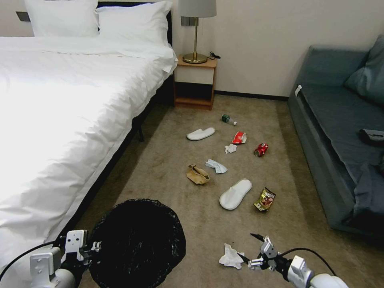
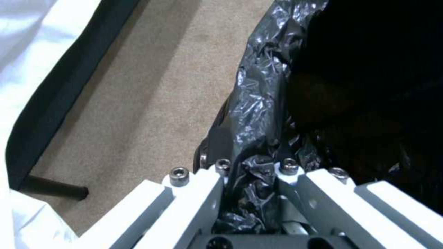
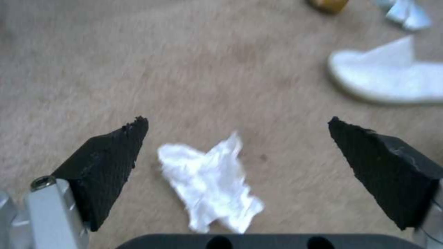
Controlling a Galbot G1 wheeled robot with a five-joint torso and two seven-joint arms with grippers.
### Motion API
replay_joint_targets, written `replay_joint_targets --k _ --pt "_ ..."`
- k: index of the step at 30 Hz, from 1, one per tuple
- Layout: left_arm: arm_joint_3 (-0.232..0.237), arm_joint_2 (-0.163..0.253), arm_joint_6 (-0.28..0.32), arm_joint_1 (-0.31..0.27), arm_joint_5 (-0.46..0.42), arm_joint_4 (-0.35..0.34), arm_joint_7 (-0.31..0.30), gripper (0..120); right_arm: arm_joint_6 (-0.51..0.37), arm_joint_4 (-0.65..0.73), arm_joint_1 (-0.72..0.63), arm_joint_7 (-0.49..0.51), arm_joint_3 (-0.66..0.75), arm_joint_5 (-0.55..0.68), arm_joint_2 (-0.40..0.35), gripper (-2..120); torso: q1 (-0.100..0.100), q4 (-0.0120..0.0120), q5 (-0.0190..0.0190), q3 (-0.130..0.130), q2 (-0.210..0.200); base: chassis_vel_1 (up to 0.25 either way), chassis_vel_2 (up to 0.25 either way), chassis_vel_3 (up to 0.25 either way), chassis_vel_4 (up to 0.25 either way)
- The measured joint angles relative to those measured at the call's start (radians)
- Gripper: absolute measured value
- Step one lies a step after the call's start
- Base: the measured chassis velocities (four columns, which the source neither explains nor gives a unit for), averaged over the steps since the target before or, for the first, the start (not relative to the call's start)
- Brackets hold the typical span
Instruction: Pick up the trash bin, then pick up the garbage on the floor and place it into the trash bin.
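The right gripper (image 1: 250, 251) hangs low over the carpet (image 1: 168, 168) with its black fingertips (image 3: 110, 162) spread wide apart. A crumpled white tissue (image 1: 231, 257) lies flat on the carpet just beside it, on the trash-bin side; in the right wrist view this tissue (image 3: 210, 183) sits between the two spread tips, touching neither.

The left gripper (image 1: 93, 246) is pressed together on the rim of the trash bin (image 1: 138, 240). In the left wrist view the crinkled black bag (image 2: 258, 114) lining the bin is pinched between the two white finger plates (image 2: 198, 193). The bin is held at the foot of the bed (image 1: 60, 120), close to the bed's dark side panel, with its mouth facing the head camera.

The remaining garbage lies on the carpet beyond the trash bin, between the bed and the blue sofa (image 1: 340, 140):
- a white slipper (image 1: 235, 194), with a colourful snack wrapper (image 1: 265, 199) just beside it on the sofa side;
- a tan paper bag (image 1: 197, 175), with a pale crumpled tissue (image 1: 216, 166) near it;
- a small white tissue (image 1: 230, 148), a red wrapper (image 1: 239, 138) and a crushed red can (image 1: 261, 149), farther from the bin;
- a second white slipper (image 1: 200, 133);
- a small green bottle (image 1: 228, 119), nearest the wooden nightstand (image 1: 196, 80).
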Motion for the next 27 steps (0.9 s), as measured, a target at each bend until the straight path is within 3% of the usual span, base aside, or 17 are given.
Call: replay_joint_targets --k 9,18,27 --pt "0.002 -0.012 0.000 0.010 0.018 0.000 0.005 2 0.032 -0.086 0.003 -0.011 -0.001 -0.036 0.054 100 0.000 -0.0001 -0.0001 0.000 0.000 0.000 0.000 0.000 0.000" --pt "0.003 -0.020 0.000 0.021 0.040 0.000 0.012 2 0.074 -0.196 0.046 -0.023 0.024 -0.084 0.163 100 0.000 -0.0001 0.0000 0.000 0.000 0.000 0.000 0.000 0.000" --pt "0.004 -0.018 0.000 0.020 0.039 0.000 0.016 2 0.079 -0.250 0.089 -0.023 0.029 -0.089 0.195 100 0.000 0.0000 -0.0001 0.000 0.000 0.000 0.000 0.000 0.000"
